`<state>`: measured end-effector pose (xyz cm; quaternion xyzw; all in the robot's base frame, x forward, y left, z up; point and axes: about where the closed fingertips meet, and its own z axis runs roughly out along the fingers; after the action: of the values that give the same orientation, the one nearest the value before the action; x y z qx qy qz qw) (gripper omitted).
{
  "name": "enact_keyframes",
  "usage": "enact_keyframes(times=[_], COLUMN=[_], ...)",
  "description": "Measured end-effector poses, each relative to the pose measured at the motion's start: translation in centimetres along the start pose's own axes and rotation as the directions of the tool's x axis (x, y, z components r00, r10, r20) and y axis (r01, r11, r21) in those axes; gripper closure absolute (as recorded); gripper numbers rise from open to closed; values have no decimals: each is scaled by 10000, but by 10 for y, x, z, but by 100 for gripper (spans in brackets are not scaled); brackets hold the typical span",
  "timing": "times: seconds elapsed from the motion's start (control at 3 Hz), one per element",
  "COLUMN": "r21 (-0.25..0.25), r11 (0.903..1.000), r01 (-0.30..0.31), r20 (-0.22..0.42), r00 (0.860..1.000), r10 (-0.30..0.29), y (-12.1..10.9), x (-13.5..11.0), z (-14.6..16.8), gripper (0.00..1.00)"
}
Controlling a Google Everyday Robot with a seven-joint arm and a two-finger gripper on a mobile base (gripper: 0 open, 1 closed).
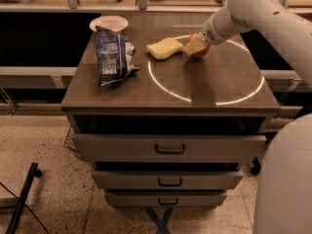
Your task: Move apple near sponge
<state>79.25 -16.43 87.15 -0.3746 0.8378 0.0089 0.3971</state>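
Round red-orange apple [203, 51], upper centre-right, right at end effector [196, 47], just beside pale yellow wavy-edged soft sponge [165, 48] on dark wood desk [195, 89].

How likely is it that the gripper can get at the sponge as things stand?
Probably yes: the gripper is close beside the sponge with nothing between them, though the apple sits right at it and may occupy it.

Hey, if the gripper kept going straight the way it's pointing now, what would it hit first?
Most likely the sponge. The gripper, right by the apple at the table's back, points left at it, just short of its right end, though depth is unclear.
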Motion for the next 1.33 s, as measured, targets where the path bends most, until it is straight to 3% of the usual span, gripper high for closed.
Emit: enact_keyframes(times=[0.67, 1.0, 1.33], r21=[-277, -317, -346], r11=[9996, 9995, 9994], r01=[85, 89, 68], r20=[-16, -32, 220], r00=[10000, 10000, 9997], r10=[-86, -90, -61], y=[8, 10, 0], x=[6, 6, 7], z=[13, 16, 3], gripper=[14, 0, 0])
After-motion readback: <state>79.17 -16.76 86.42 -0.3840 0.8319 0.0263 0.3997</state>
